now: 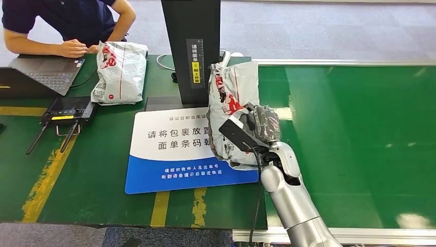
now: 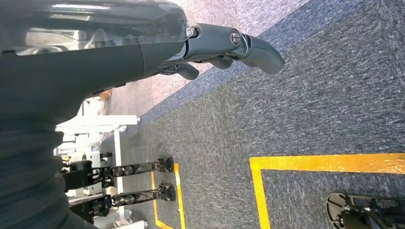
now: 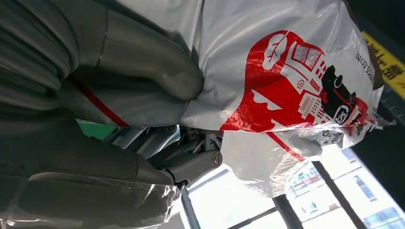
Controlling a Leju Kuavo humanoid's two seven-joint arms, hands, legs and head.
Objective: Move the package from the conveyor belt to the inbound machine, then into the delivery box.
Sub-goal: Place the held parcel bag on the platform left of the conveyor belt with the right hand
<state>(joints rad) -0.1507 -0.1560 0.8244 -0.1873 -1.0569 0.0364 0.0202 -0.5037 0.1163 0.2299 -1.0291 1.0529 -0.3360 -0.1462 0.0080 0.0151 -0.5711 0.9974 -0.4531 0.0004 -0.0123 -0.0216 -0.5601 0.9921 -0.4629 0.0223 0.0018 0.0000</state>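
A white plastic package (image 1: 230, 103) with red print stands tilted over the right edge of the blue-and-white placement mat (image 1: 169, 154) of the inbound machine, beside the black scanner column (image 1: 191, 43). My right hand (image 1: 257, 126) grips it from the right side. In the right wrist view the thumb (image 3: 148, 62) presses into the package (image 3: 286, 81) and the dark fingers (image 3: 191, 162) curl under it. The green conveyor belt (image 1: 349, 134) stretches to the right. My left hand (image 2: 229, 45) hangs over grey carpet, its fingers loosely extended and holding nothing.
A second white package (image 1: 119, 72) lies at the back left of the green table. A person (image 1: 67, 25) sits there at a laptop (image 1: 43, 72). A black controller with antennas (image 1: 67, 110) lies at the left. Yellow floor lines (image 2: 325, 164) and stands show below the left hand.
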